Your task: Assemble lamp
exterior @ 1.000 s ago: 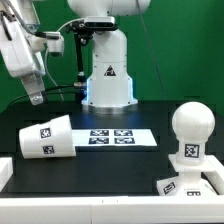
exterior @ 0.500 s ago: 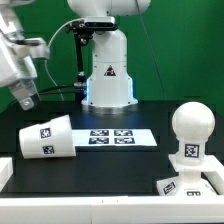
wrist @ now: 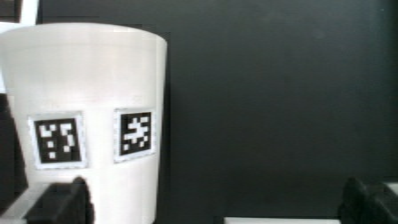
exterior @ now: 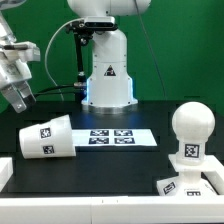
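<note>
Hovering above the far left of the black table (exterior: 100, 160), the gripper (exterior: 22, 100) hangs in the air with nothing in it; the wrist view shows its 2 fingertips (wrist: 63, 200) spread wide apart. Below and off to one side, the conical lamp shade (exterior: 46, 137) lies on its side at the exterior view's left, its wide mouth pointing right, a square tag facing the camera. In the wrist view the shade (wrist: 86, 115) stands at the left of the frame, over the left fingertip, 2 tags showing on its wall. On the exterior view's right, well apart from the shade, the rounded bulb (exterior: 190, 135) stands upright on the boxy base (exterior: 185, 185), apparently already seated. The marker board (exterior: 112, 138) lies flat between the shade and the bulb.

The step in hand looks like picking up the shade. To do it well, shift sideways to centre over the shade, then descend, keep the fingertips straddling the shade's wall evenly, and close gently, since a smooth cone on its side could roll or squirt out.
</note>
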Available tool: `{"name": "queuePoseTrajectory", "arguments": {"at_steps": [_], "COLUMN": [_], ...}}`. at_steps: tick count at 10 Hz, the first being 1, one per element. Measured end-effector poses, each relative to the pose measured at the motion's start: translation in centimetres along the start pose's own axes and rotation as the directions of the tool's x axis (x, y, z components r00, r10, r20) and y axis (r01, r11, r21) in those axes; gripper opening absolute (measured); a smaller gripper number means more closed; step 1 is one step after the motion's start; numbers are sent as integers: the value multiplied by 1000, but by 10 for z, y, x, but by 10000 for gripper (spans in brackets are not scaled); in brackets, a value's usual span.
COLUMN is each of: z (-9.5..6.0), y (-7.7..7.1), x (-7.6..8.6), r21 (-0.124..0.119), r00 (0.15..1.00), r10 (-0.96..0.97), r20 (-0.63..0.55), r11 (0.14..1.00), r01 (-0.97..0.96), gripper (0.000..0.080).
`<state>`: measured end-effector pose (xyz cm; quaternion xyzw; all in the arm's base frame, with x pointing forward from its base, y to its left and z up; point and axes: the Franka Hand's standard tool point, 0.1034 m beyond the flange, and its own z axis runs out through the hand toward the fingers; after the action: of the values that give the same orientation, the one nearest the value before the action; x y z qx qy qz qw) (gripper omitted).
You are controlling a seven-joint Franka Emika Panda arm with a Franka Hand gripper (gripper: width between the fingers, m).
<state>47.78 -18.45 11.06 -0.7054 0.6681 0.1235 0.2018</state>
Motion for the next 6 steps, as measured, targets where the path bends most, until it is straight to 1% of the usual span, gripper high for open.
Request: {"name": "queuePoseTrajectory", "arguments": {"at_steps": [1, 2, 3, 4, 6], "z": [3, 6, 10, 15, 14], "y": [0, -8, -15, -17, -16], "x": [13, 29, 33, 30, 32], "r21": [-16, -48, -62, -71, -70], "r00": [999, 992, 981, 970, 973], "r10": [-45, -122, -190, -232, -222], "r20": [-11, -30, -51, -67, -67], "r11": [999, 992, 980, 971, 974], "r01": [45, 121, 186, 227, 217], "gripper": [699, 699, 699, 699, 699]}}
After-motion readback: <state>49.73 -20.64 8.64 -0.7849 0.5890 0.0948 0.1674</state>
